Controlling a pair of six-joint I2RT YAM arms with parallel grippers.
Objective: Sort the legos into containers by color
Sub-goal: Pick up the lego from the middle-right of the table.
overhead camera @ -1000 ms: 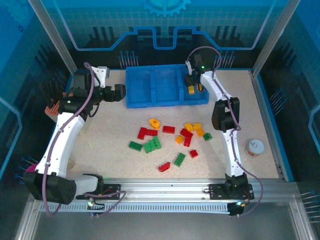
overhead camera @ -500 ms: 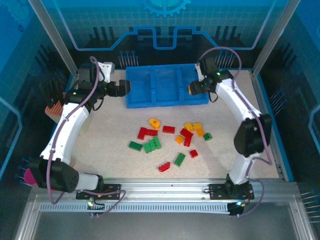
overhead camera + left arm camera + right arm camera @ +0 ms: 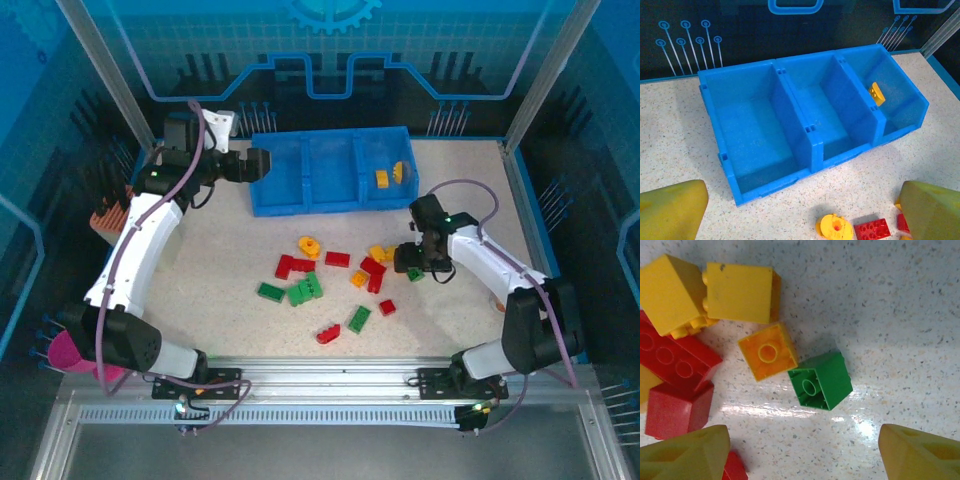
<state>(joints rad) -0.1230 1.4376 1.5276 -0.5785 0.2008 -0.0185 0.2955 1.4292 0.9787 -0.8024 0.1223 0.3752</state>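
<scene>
Right gripper (image 3: 802, 455) sits low over the right end of the loose pile, fingers spread and nothing between them; a small green one-stud plastic brick (image 3: 820, 381) lies just beyond them, its corner touching an orange one-stud brick (image 3: 767, 351). Left gripper (image 3: 800, 212) is wide apart and empty, hovering near the shallow blue plastic three-compartment tray (image 3: 812, 145), which has two orange-yellow bricks (image 3: 877, 93) in its right compartment. The other red, green and yellow bricks (image 3: 310, 280) are scattered on the speckled tabletop (image 3: 200, 290) in front of the tray

The left claw (image 3: 258, 165) gapes wide at upper left; the right claw (image 3: 412, 262) points down right of centre, fingers apart.
</scene>
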